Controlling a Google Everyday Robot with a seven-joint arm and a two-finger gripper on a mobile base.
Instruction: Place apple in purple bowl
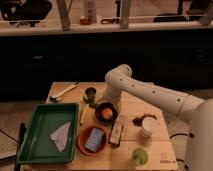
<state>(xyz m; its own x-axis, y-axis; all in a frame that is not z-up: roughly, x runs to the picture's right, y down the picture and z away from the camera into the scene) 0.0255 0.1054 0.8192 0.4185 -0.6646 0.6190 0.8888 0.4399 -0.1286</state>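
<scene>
Though its hold is unclear, the gripper (106,100) overhangs the round apple (107,113) in the purple bowl (115,118).

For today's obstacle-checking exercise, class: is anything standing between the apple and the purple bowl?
Nothing visible does. The apple already lies inside the purple bowl, and the gripper hangs just behind the bowl's far rim.
</scene>
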